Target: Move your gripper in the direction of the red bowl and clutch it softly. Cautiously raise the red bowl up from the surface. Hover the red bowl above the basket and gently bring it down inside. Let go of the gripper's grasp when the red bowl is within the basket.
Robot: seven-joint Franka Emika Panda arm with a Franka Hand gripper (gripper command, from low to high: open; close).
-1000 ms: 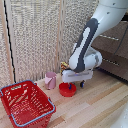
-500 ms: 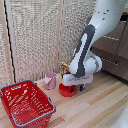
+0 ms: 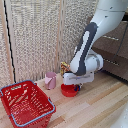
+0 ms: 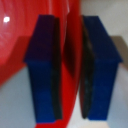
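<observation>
The small red bowl (image 3: 67, 91) sits on the wooden surface, at the exterior view's centre. My gripper (image 3: 76, 88) is down on the bowl's rim, on the side toward the exterior view's right. In the wrist view the two dark-blue fingers (image 4: 42, 65) stand on either side of the bowl's red wall (image 4: 15, 40). That wall fills the narrow gap at the gripper (image 4: 71, 70), and the jaws are closing on the rim. The large red basket (image 3: 11, 89) with its blue-grey rim stands at the exterior view's lower left, apart from the bowl.
A pink cup (image 3: 50, 80) stands between the basket and the bowl. A small yellowish object (image 3: 64, 67) sits behind the hand. A slatted screen (image 3: 35, 35) lines the back, and dark cabinets (image 3: 116, 50) stand at the exterior view's right.
The arm and hand have stayed low at the bowl with hardly any shift. The bowl has shifted slightly to the exterior view's right on the surface.
</observation>
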